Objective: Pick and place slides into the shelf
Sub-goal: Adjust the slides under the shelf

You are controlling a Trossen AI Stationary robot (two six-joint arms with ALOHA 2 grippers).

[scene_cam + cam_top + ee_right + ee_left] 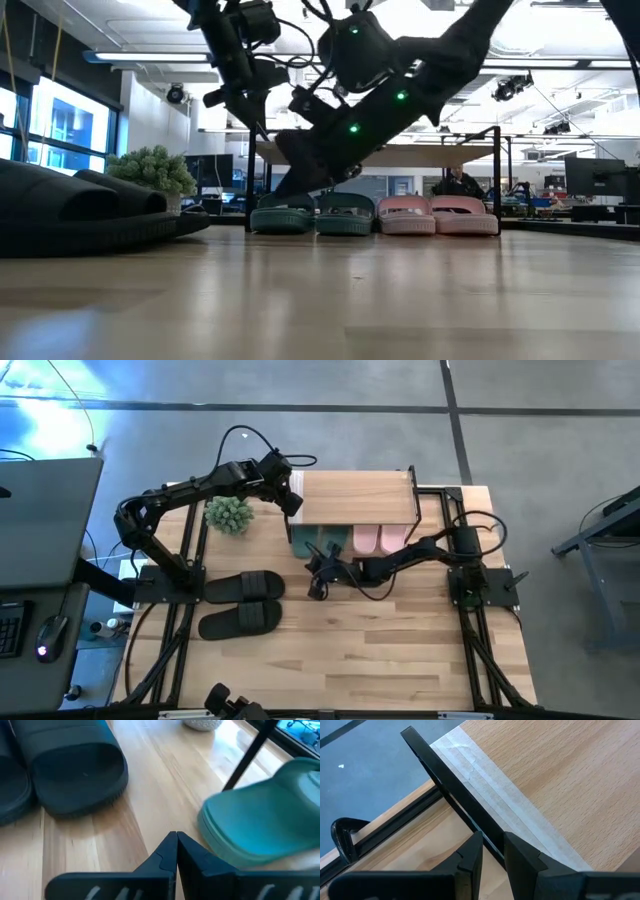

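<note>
Black slides (240, 603) lie at the table's eight o'clock, long axes left-right, at nine o'clock from the clenched, empty right gripper (318, 585), the nearer one; left gripper (492, 851) grasps the shelf (355, 497) frame.

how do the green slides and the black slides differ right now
Colour: the green slides are teal green, the black slides black. Place: the green slides sit under the shelf beside the pink slides; the black slides lie out on the open table, not shelved. Arrangement: in the low view the green slides sit neatly side by side, while the black slides lie staggered in the high view. Both are wide-strap, open-toe pairs.
</note>
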